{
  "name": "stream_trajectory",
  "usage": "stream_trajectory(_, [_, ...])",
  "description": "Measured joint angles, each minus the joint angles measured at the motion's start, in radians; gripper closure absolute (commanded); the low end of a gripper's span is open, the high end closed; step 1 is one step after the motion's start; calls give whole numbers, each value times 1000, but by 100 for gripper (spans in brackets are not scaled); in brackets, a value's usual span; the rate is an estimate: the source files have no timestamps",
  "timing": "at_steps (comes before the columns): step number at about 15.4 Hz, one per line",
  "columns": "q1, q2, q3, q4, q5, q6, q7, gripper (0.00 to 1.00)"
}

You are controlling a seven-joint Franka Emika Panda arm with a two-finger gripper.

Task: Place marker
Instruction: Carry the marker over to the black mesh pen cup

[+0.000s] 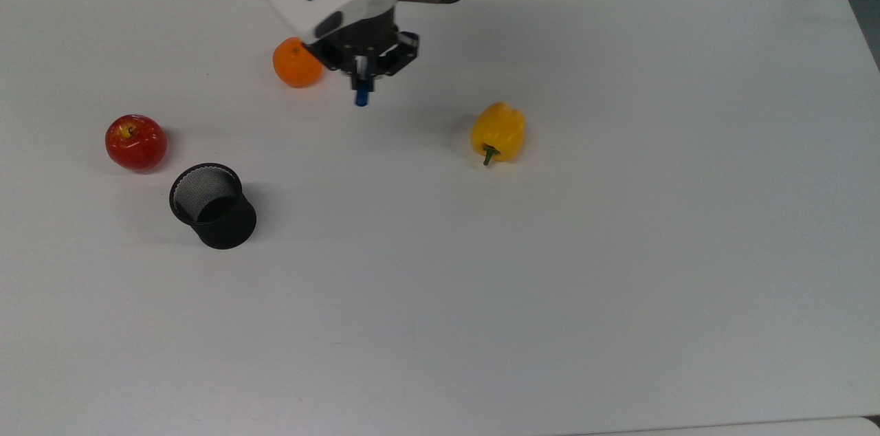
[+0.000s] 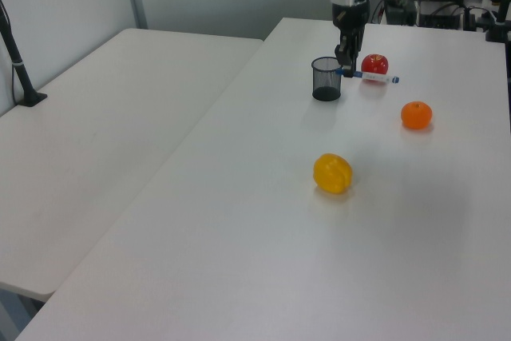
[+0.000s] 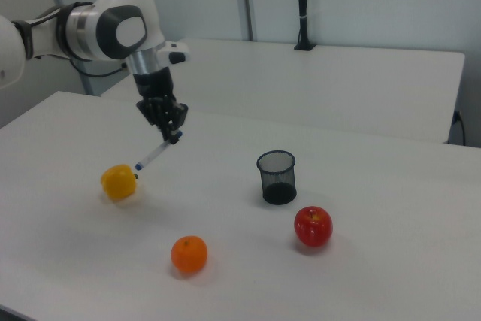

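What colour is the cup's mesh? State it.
Black; the mesh cup shows best in the right view.

Items on the white table [image 1: 619, 285]: one round red apple [image 1: 135, 142], one round orange [image 1: 295, 64], one yellow bell pepper [image 1: 498, 131], one black mesh cup [image 1: 212, 205], and one slim white marker with a blue cap [image 2: 372, 77], held above the surface by one two-finger gripper [image 1: 361, 71].

Looks like a robotics lab: a robot arm [image 3: 90, 31] over a plain white table [image 1: 619, 250], more white tables [image 2: 104, 141] alongside, partition panels [image 3: 361, 5] behind, black clamp poles [image 3: 303, 5], and a few props like an apple [image 1: 135, 142] and mesh cup [image 1: 213, 205].
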Motion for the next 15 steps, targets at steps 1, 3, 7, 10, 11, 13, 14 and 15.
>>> stream_trajectory(1, [-6,3,-23,6,0,28,0,92])
stream_trajectory(3, [-26,8,-56,15,0,103,-1,92])
stream_trajectory(7, [-88,25,-67,17,0,287,-1,92])
stream_trajectory(10, [-123,40,-69,17,0,414,-1,92])
stream_trajectory(11, [-131,43,-69,16,0,444,-1,92])
stream_trajectory(13, [-144,51,-69,15,0,514,-1,92])
stream_trajectory(14, [-149,57,-70,15,0,546,-1,92])
stream_trajectory(15, [-154,64,-70,15,0,578,-1,92])
